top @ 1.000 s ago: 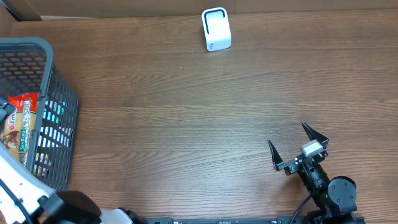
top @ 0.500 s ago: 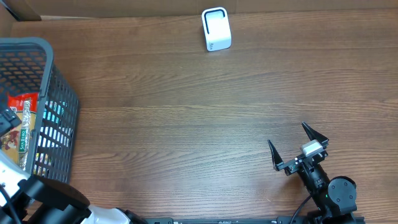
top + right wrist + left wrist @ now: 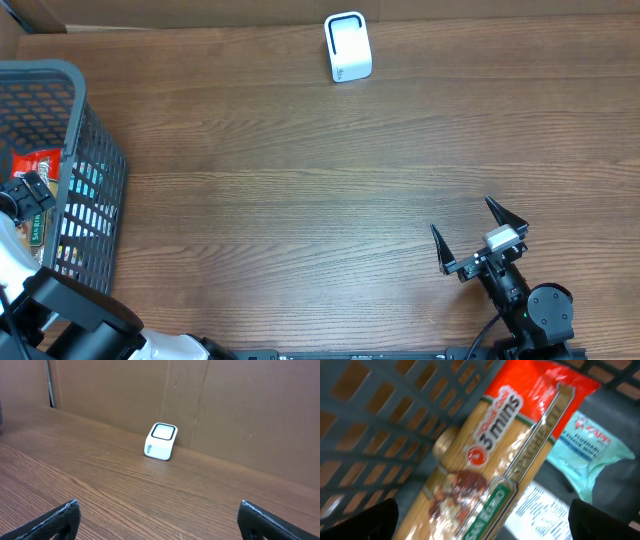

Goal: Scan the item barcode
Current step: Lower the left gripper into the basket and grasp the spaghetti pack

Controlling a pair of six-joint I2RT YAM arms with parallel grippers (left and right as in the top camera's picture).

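Overhead view: my left end effector (image 3: 25,195) has dropped deeper into the basket (image 3: 95,140) over the last second. Its jaws are spread wide and hold nothing.
Left wrist view: the spaghetti pack (image 3: 490,460) lies just below, framed by my fingers, with a tissue pack (image 3: 590,455) beside it.
Right end effector (image 3: 461,214): spread, empty, unmoved.
Scanner (image 3: 347,47): far side of the worktop (image 3: 300,180), well apart from the basket.
Judgement: the pick is close; scanning has not begun.

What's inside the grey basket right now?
A spaghetti packet lies on top, partly covering a light blue tissue pack and a white printed item. Anything beneath them is hidden.
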